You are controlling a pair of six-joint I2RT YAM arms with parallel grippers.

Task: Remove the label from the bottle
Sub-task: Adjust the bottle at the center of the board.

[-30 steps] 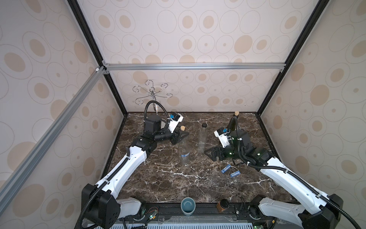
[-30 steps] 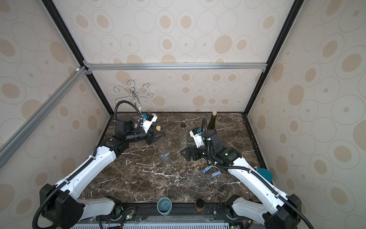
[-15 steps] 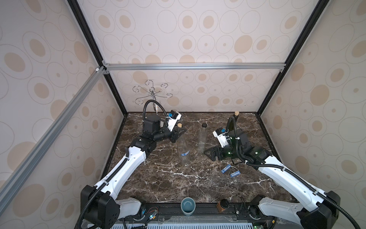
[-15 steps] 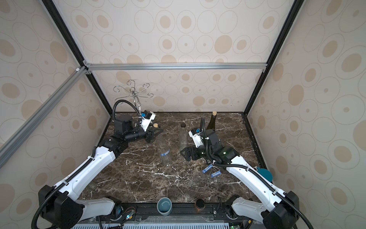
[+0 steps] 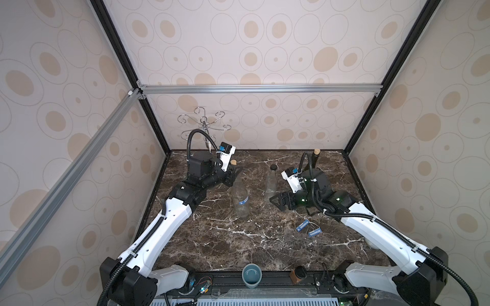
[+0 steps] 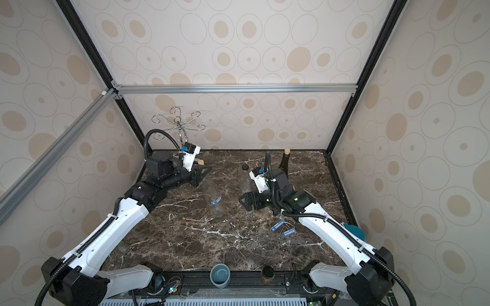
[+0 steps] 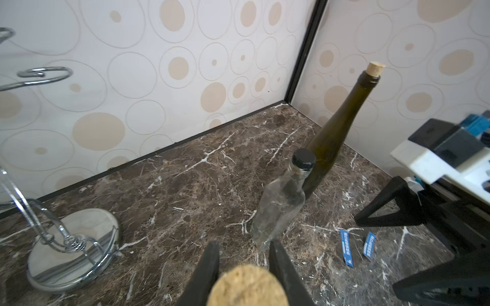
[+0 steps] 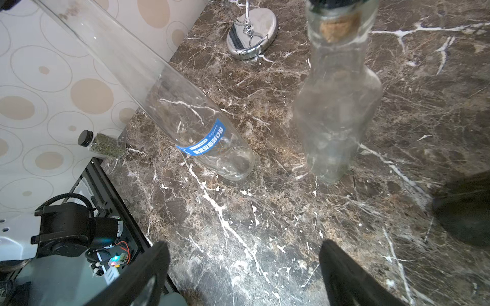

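Left gripper (image 7: pixel 244 245) is clamped on the corked neck of the clear bottle (image 5: pixel 240 197), leaning it mid-table so the blue label (image 8: pixel 204 140) faces over. Right gripper (image 8: pixel 244 270) is spread wide close by, I'd guess ready to peel.

Soft, even light fills the booth, so the marble surface (image 5: pixel 238 246) under my jaws carries only faint shadows, with one hard glare on the chrome stand base (image 7: pixel 71 251) ahead of my left jaws. The cork (image 7: pixel 246 286) of the tilted bottle (image 5: pixel 240 197) gripped in my left jaws is a close, unfocused blur, as are the dark tips of my right jaws and the capped bottle (image 8: pixel 336 106) just ahead of them. In both top views the frame bars (image 5: pixel 259 88) splay outward at the edges.
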